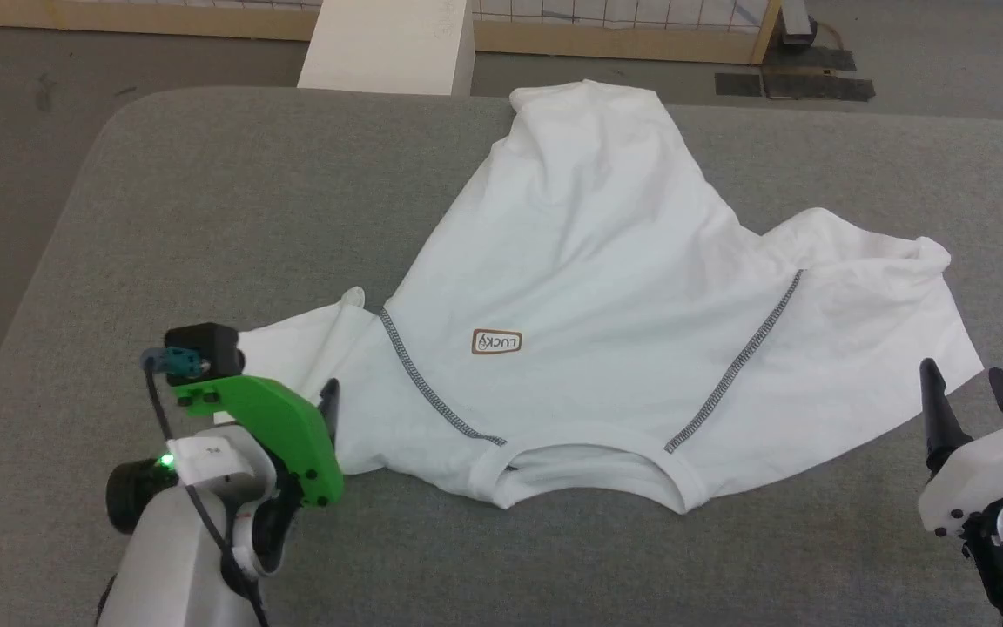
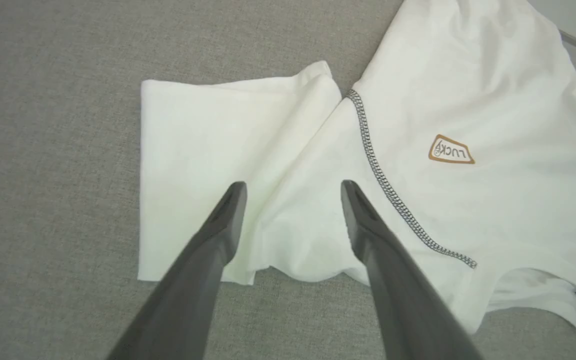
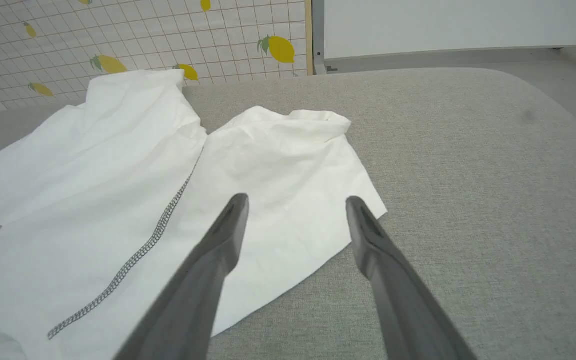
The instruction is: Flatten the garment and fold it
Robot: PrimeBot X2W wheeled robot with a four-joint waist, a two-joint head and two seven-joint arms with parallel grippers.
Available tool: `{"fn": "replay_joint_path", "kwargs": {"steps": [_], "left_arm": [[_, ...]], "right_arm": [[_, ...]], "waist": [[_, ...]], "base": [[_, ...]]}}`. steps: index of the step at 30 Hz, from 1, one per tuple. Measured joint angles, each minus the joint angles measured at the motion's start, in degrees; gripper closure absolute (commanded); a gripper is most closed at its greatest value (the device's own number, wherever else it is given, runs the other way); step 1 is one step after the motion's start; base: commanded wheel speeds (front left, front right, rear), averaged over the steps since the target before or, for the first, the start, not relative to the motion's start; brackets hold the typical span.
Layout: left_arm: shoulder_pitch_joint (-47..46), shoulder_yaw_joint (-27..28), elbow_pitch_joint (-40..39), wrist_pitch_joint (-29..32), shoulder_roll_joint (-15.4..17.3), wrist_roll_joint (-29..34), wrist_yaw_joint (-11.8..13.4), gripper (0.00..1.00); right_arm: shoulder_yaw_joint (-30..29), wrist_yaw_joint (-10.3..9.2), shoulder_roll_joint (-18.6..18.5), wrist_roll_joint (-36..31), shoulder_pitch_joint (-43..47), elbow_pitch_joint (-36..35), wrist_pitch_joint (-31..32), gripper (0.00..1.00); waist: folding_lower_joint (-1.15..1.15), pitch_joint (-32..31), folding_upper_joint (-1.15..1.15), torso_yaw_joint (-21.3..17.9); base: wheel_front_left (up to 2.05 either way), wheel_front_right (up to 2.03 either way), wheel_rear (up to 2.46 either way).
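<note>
The garment (image 1: 606,287), a white shirt with grey zigzag seams and a tan "LUCKY" patch (image 1: 496,341), lies front up on the grey table (image 1: 205,218), collar toward me and hem at the far edge. My left gripper (image 1: 320,394) hovers open over the folded-in left sleeve (image 2: 193,165), and the left wrist view shows nothing between the jaws of that left gripper (image 2: 293,184). My right gripper (image 1: 961,368) stands open at the near corner of the rumpled right sleeve (image 3: 288,165); in the right wrist view the right gripper (image 3: 296,198) is likewise empty above the cloth.
A white box (image 1: 388,43) stands behind the table's far edge. A wooden-framed panel with a lemon pattern (image 3: 118,40) runs along the back. Bare grey table surface lies left of the shirt (image 2: 43,150) and right of it (image 3: 468,175).
</note>
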Motion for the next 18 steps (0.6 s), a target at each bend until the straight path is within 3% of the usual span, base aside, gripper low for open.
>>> {"fn": "replay_joint_path", "kwargs": {"steps": [8,18], "left_arm": [[0.6,-8.0,0.2,5.4,-0.5,1.9,-2.3,0.00],[-2.3,-9.8,9.9,4.2,0.2,5.3,-2.2,0.00]], "right_arm": [[0.7,0.00,0.3,0.3,0.1,0.2,0.2,0.00],[1.1,0.00,0.4,0.5,0.1,0.1,0.2,0.00]], "waist": [[0.00,0.4,0.00,0.2],[0.00,1.7,0.00,-1.2]], "base": [[0.00,0.00,0.00],[0.00,0.00,0.00]]}}
